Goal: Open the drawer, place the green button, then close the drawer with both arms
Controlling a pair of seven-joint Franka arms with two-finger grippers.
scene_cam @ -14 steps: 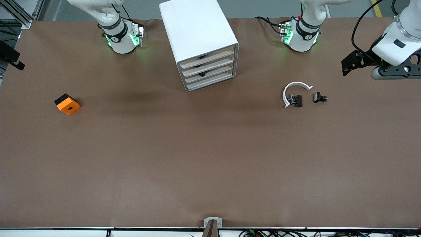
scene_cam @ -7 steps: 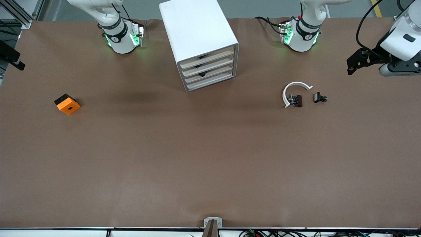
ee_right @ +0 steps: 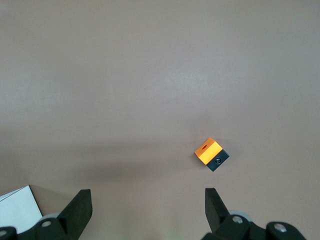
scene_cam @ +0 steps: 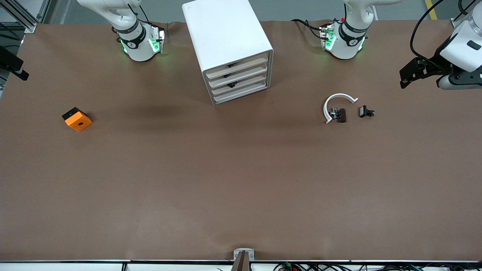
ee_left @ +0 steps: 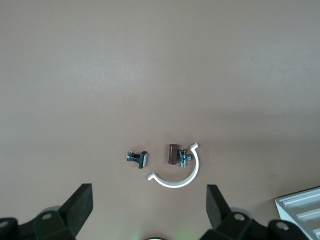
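- Showed a brown counter from above, with the two white jointed arm bases at the edge farthest from the front camera.
- Found a white boxy cabinet between those bases, turned at a slight angle, its front toward the front camera.
- Counted four shallow white drawers with cream front strips stacked in the cabinet, all pushed in and level with each other; small dark shapes glimpsed in the gaps above two of them, too small to identify.
- Placed the left gripper up in the air over the left arm's end of the counter, close to the counter's end edge; fingers spread wide, holding nothing.
- Placed the right gripper high over the right arm's end of the counter; fingers spread wide, holding nothing.
- Found a white plastic C-shaped ring lying flat toward the left arm's end, nearer to the front camera than the left arm's base.
- Found a small brown cylinder with a metal fitting in the mouth of that ring, touching or almost touching it.
- Found a small black clip-like piece just beside the ring, apart from it, toward the left arm's end.
- Found an orange cube with a hole and a black base alone toward the right arm's end, well apart from the cabinet.
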